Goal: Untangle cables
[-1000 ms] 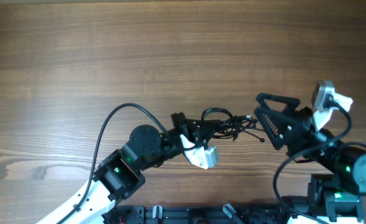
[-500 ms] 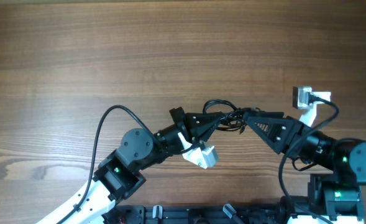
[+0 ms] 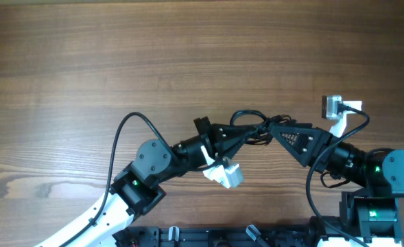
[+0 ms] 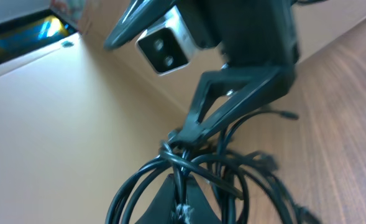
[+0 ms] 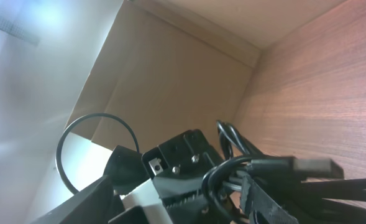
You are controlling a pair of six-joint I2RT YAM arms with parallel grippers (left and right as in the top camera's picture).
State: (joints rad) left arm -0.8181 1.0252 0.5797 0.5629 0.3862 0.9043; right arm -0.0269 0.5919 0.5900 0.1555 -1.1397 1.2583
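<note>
White-shelled near their bases and black toward the tips, the left arm (image 3: 153, 165) and right arm (image 3: 352, 161) reached inward from the near edge of the brown wood-grain bench (image 3: 188, 55). A second earlier the right jaws had stood wide and clear of the tangle. Half a second earlier they had come in around it, and since then both arms had edged slightly rightward.

The left jaws were closed on the left side of the thin black knotted cables (image 3: 251, 125) and the right jaws were part open around the right side. The bundle was between them, well above the bench. With only the left grip set, I judged that pulling apart could not begin yet.

Counted: two arms, two sets of jaws and one bundle. Its separate cords could not be counted, and one plug end (image 5: 297, 165) showed.
</note>
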